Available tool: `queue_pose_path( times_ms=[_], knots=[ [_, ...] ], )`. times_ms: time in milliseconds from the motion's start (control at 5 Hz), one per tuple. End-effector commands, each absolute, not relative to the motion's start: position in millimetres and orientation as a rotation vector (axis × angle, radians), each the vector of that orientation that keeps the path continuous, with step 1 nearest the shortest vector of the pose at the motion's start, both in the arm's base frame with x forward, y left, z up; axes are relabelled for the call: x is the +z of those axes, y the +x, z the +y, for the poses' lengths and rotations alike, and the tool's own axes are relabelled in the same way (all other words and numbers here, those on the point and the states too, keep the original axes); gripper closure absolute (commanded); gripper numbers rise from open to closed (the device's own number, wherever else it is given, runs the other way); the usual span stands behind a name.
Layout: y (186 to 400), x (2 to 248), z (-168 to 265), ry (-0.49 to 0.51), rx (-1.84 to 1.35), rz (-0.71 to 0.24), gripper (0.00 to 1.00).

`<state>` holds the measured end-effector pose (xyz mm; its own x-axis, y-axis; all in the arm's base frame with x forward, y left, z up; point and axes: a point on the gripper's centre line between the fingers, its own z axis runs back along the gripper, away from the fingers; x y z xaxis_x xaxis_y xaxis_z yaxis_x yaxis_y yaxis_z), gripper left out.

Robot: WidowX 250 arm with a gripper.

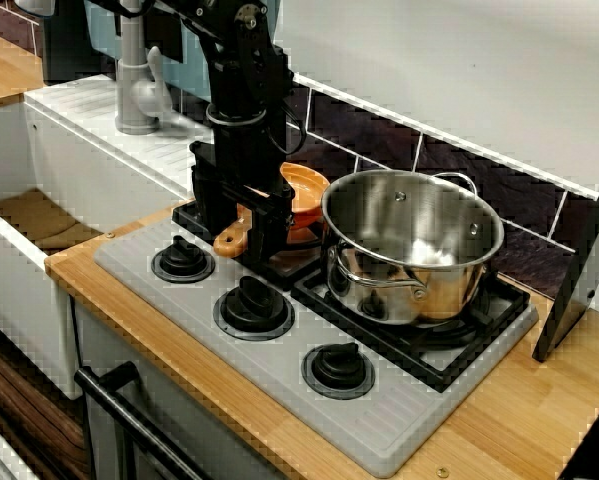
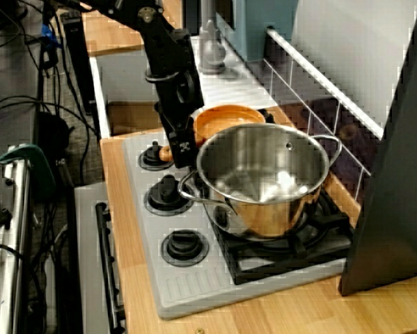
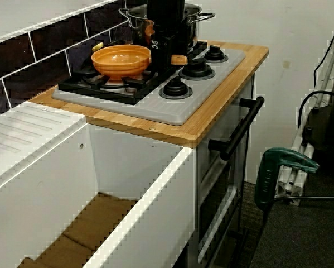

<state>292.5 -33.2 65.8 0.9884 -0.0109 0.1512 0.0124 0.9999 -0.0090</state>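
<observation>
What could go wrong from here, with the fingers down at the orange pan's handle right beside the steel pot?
1. The orange pan sits close to the steel pot, so swinging it could knock the pot's rim.
2. The gripper is partway along the handle, and I cannot tell if it is clamped. The pan may tilt or slip.
3. The nearest knob lies just in front, and a low move could catch it.

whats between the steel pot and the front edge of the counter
The grey panel with its black knobs, then bare wood; the view from the front corner shows it.
</observation>
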Motion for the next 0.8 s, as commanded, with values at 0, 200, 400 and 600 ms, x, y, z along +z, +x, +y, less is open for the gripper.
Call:
queue_pose_path(
  times_ms=[0, 200, 400, 600],
  knots=[
    [290.8, 69.4, -33.0, -0.021, -0.016, -0.176, 1.0],
    [287.5, 69.3, -28.7, -0.021, -0.033, -0.161, 1.0],
    [283.2, 75.0, -24.0, -0.021, -0.06, -0.156, 1.0],
    [280.5, 83.9, -18.6, -0.032, -0.051, -0.173, 1.0]
  ],
)
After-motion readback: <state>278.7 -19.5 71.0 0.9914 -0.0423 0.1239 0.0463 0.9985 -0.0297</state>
